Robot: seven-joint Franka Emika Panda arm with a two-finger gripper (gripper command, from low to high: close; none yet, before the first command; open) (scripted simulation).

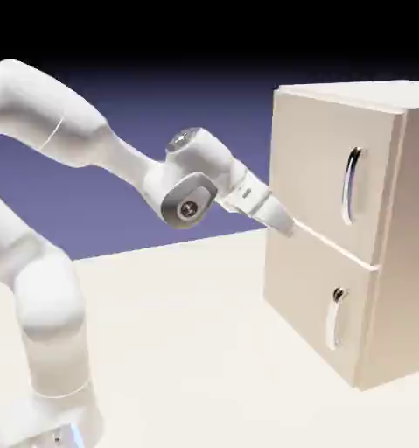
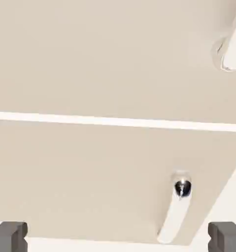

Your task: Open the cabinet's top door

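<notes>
judging by how the cabinet (image 1: 386,304) is presented, none of the opening has been achieved: the top door (image 1: 313,153) is seen closed, lying flush with its frame above the bottom door (image 1: 302,278), which is shut as well. the cabinet is placed on the exterior view's right, and the top door's long curved handle (image 1: 346,188) is set near the door edge away from the arm (image 1: 134,166).

the gripper (image 2: 118,236) is held open, its two fingertips spread wide in the hand view with nothing gripped between them. in the exterior view it is pointed at the cabinet front, near the seam between the doors; whether the front is touched cannot be told. only the end of the top handle is shown in a corner of the hand view, while the lower handle (image 2: 176,214) is seen more fully.

nearly everything is therefore left to be done: the top handle must be lined up with and reached, a hold on it secured, and the door swung outward. the lower handle should be avoided.
</notes>
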